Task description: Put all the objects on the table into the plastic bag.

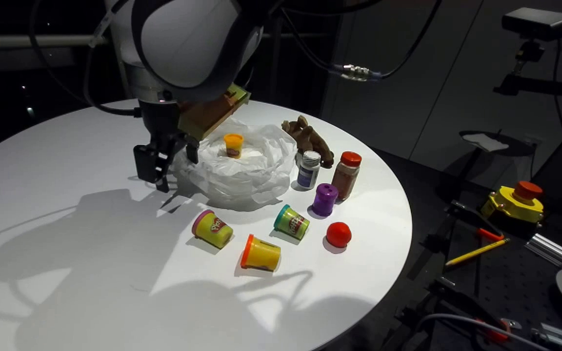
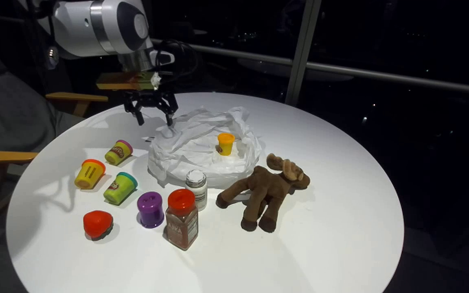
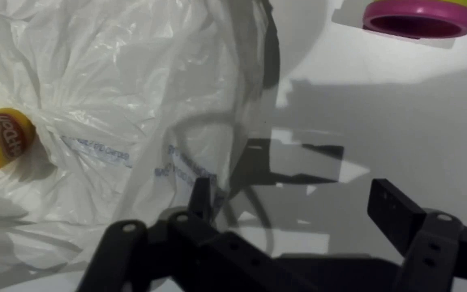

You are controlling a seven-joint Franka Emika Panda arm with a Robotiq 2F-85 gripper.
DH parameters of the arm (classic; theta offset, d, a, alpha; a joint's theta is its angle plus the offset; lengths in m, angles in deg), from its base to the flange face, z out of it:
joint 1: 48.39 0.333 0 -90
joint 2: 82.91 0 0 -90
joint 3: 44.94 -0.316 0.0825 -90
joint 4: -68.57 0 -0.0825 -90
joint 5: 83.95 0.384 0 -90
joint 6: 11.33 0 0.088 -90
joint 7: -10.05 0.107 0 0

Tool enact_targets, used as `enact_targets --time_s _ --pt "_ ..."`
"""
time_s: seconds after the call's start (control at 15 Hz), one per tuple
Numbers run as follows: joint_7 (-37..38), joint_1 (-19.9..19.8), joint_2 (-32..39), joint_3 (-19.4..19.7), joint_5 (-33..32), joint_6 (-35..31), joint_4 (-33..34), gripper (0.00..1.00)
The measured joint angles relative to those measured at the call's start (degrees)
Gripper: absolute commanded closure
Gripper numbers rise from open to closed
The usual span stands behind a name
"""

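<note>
- Wrist view: gripper (image 3: 294, 198) w/ jaws spread wide apart; 1 finger overlaps edge of plastic bag (image 3: 136, 81), the other is over white table (image 3: 379, 69). Can't tell if finger touches bag.
- Bag: crumpled, mouth up, on table; gripper hangs just by its rim in both exterior views.
- Orange-lid tub (image 2: 226, 147): inside bag, standing lid up; only partly in frame in wrist view, Play-Doh label showing.
- Pink-lid tub (image 1: 215, 231): on its side on table, nr bag; lid end shows in wrist view too.
- Teal-lid tub (image 1: 293, 224) & red-lid tub (image 1: 265, 254): also on their sides, outside bag, apart; red-lid one farther from bag.
- Purple jar (image 2: 150, 211): upright, just beside spice jar (image 2: 182, 230), upright too, red cap.
- White bottle (image 1: 309, 171): upright, btwn bag & spice jar.
- Red ball-like thing (image 1: 338, 235): on table, nr purple jar; exact kind unclear.
- Stuffed moose (image 2: 265, 189): sprawled on table right by bag; can't tell if touching.
</note>
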Motion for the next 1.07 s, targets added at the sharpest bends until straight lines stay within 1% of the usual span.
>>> enact_targets --time_s 0.13,0.27,0.53,0.73,0.87,1.07 --pt "2.51 2.25 -2.13 0.44 -1.59 -1.74 -2.88 0.00" --pt "3.93 3.49 -4.35 0.45 -1.78 -1.99 -5.44 0.00" --pt "6.49 4.09 -8.28 0.40 -1.76 -1.09 -10.08 0.00" --pt "6.97 3.15 -10.41 -0.37 0.12 3.25 -12.68 0.00" --pt "6.59 1.61 -11.11 -1.78 2.36 5.61 -13.79 0.00" --pt "3.63 -1.57 -11.25 -4.63 6.38 6.20 -15.18 0.00"
